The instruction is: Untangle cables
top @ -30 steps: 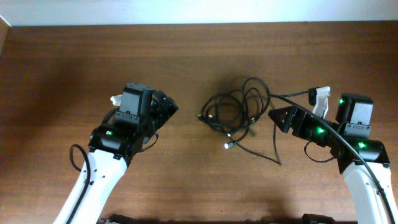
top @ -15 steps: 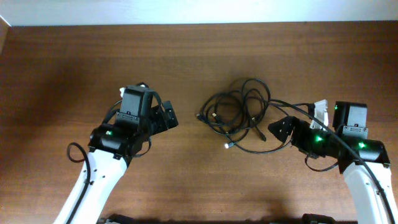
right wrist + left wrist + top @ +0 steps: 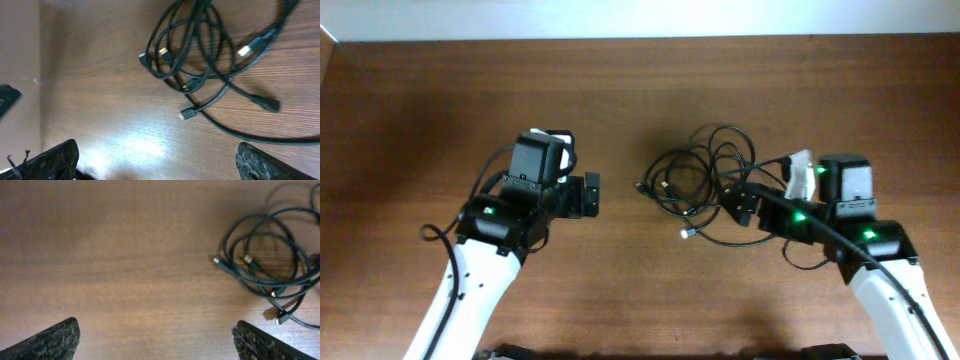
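the brown wooden bench (image 3: 410, 120) fills every view. the left arm (image 3: 470, 285) reaches in from the lower left and the right arm (image 3: 890, 290) from the lower right, both angled toward the middle.

the left jaws are spread wide: in the left wrist view its fingertips (image 3: 50, 340) sit in the two bottom corners with bare wood between them, gripping nothing. they point at the cables (image 3: 715, 190) but stay well apart from them, on the bundle's left.

the right jaws are spread just as wide, its fingertips (image 3: 45, 160) also in the bottom corners of the right wrist view. seen from overhead they sit at the right edge of the bundle, over its outer strands. whether they touch a strand cannot be told; nothing is pinched.

the cables lie in one loose, overlapping tangle of black loops just right of the bench's centre, between the two arms. a pale-tipped plug (image 3: 687, 233) pokes out at the lower left of the tangle.
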